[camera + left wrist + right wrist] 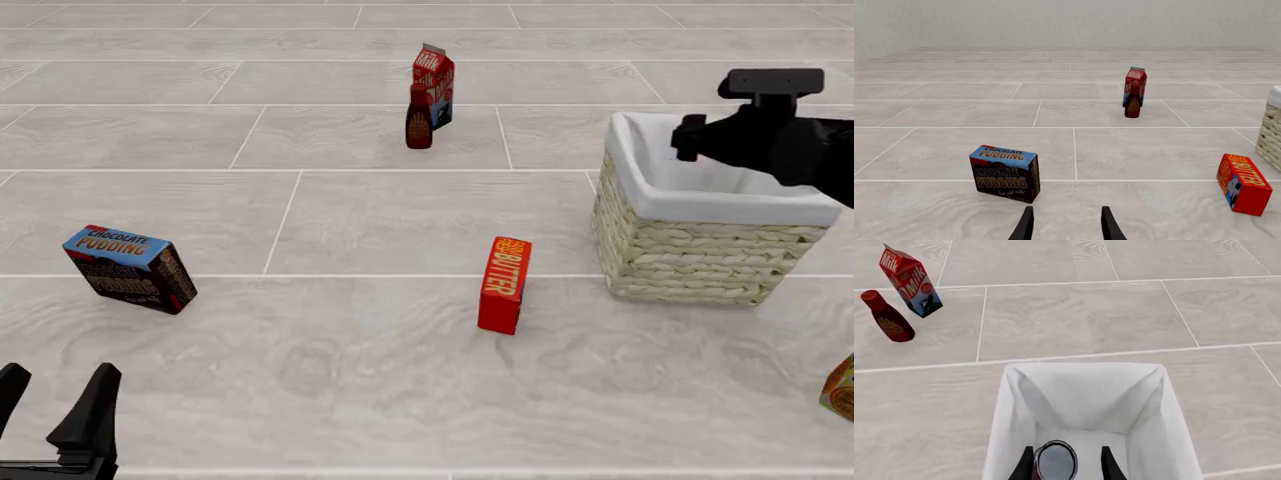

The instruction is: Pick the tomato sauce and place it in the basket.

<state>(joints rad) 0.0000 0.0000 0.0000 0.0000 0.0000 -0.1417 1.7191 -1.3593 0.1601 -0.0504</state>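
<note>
Tomato sauce (1054, 460) sits between the right gripper's (1066, 465) two dark fingers at the bottom centre of the right wrist frame, grey metal top facing the camera; the fingers stand apart, with a gap to the right of the can, so the can is not clamped. Directly beyond it lies the basket's (1011, 410) white-lined interior, which fills the lower middle of that frame. In the front view the right arm is over the basket (694, 250) at the right of the frame; the can itself is hidden there by the arm.

Left gripper (1066, 225): fingers spread apart, nothing between them, low at the bottom centre of the left wrist frame and at the bottom left corner of the front view.

Other items on the tiled surface (360, 220), front view:
- chocolate pudding box (130, 268), left of frame, tilted.
- butter box (505, 284), centre, standing on edge, left of the basket and apart from it.
- dark bottle (419, 118) just in front of the milk carton (434, 82), upper centre.
- orange-green object (841, 390), cut off at the right edge; cannot identify.
</note>
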